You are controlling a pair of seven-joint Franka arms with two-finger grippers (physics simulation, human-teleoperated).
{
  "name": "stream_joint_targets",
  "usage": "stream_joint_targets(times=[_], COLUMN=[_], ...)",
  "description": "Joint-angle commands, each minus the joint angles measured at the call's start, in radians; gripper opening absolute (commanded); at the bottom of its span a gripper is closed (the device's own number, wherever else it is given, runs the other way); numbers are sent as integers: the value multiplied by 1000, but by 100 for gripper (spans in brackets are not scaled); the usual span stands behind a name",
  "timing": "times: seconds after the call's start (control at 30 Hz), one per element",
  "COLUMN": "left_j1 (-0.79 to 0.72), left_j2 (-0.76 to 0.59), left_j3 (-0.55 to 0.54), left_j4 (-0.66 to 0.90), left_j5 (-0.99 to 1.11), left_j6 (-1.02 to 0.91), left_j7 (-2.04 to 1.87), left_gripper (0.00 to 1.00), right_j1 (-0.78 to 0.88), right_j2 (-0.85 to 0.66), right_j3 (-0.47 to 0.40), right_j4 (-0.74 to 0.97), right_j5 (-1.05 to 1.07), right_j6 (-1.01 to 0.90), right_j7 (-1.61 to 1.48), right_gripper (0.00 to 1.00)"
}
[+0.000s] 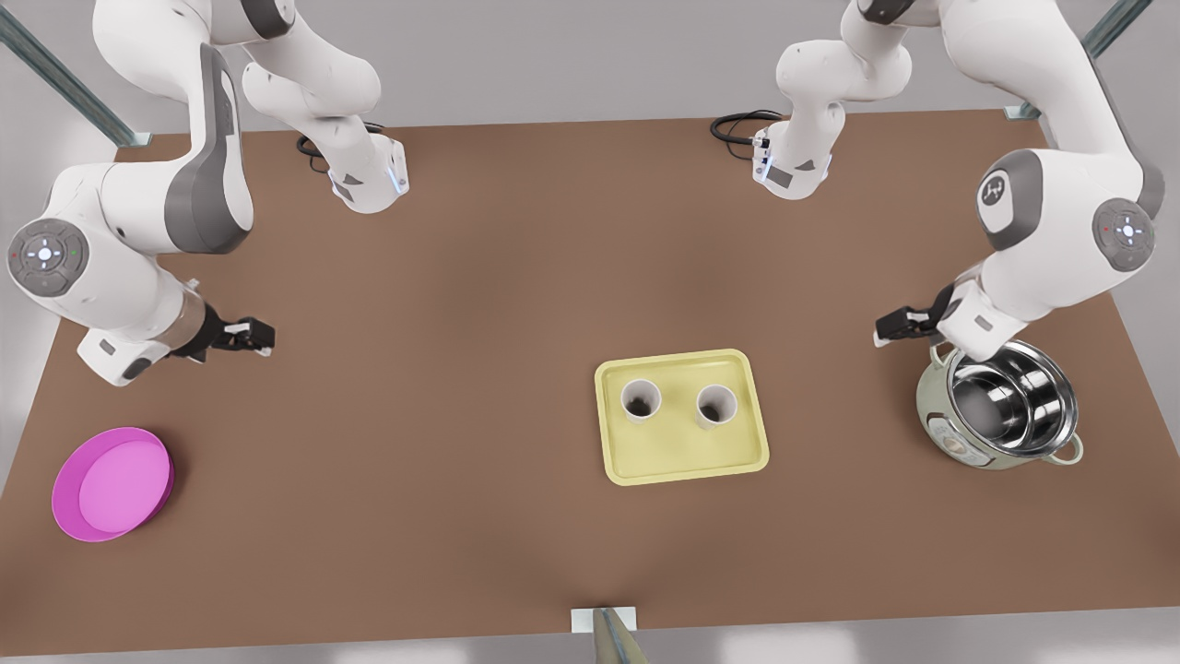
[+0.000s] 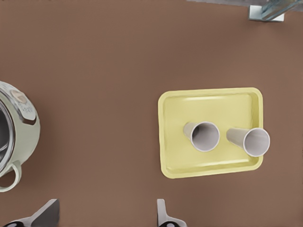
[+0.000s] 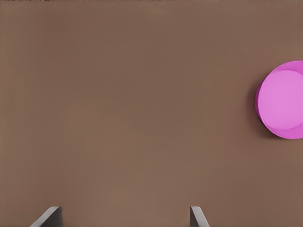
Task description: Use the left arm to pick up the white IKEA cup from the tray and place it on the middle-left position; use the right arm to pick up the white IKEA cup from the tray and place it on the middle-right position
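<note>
Here both cups [image 1: 641, 400] upright on tray [image 1: 680, 466], well apart from left gripper [image 1: 892, 326], right gripper [image 1: 251, 336]; jaws wide.

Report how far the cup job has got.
Nothing looks done: both cups stand upright on the tray. Nothing is in hand. The left claw, open, hangs beside the pot at the front view's right; the right claw, open, hangs over bare table up-table from the bowl. Left to do: both picks and both placements on the table.
</note>
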Motion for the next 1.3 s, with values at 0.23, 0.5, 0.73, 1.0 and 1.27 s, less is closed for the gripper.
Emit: stream_joint_targets(times=[0.23,0.5,0.73,1.0,1.27], left_j1=[-238,-285,-278,-275,-302], left_j2=[164,338,373,425,473], left_j3=[-6,0,5,-6,-4], left_j4=[-59,-86,-136,-125,-125], left_j5=[68,110,105,76,65], left_j6=[207,380,487,565,615], left_j7=[-185,-193,-193,-210,-232], left_gripper=[100,100,100,100,85], right_j1=[121,443,607,655,673], right_j2=[62,378,691,807,823], right_j3=[59,73,93,107,107], right_j4=[11,111,395,398,384], right_j5=[4,4,7,5,2], right_j6=[76,385,613,869,896], right_j7=[16,602,1059,1234,1233], right_gripper=[100,100,100,100,100])
